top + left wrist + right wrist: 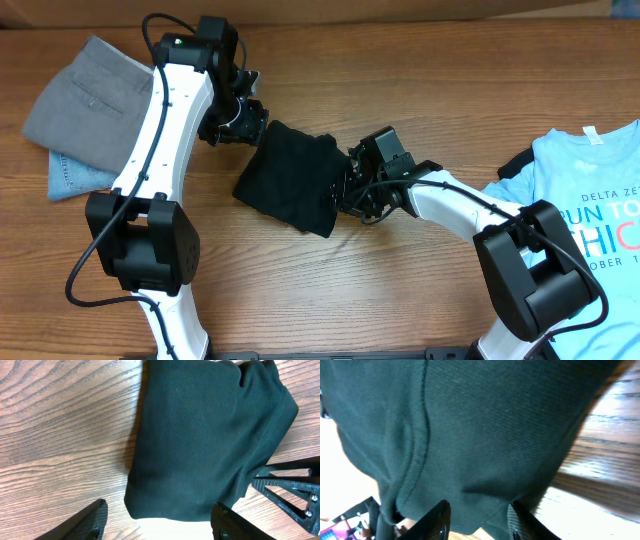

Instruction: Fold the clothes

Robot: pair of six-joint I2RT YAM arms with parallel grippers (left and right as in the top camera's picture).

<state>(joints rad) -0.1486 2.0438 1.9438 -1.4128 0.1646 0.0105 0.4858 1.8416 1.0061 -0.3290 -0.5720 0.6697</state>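
The clothes here are a black T-shirt (290, 178), folded into a thick small packet at the table's middle. It lies in the middle of the left wrist view (200, 435) and fills the right wrist view (470, 425). My left gripper (247, 122) hovers at the packet's upper left corner. In its own view the left gripper (160, 525) is open, with the cloth's edge just ahead of the fingers and nothing between them. My right gripper (350, 188) is at the packet's right edge. In its own view the right gripper (479, 520) has its jaws partly apart, with a fold of the black cloth hanging between them.
Folded grey trousers (90, 90) lie on blue denim (68, 178) at the back left. A light blue printed T-shirt (590, 200) lies spread at the right edge. The right arm's fingers (292, 491) show at the right of the left wrist view.
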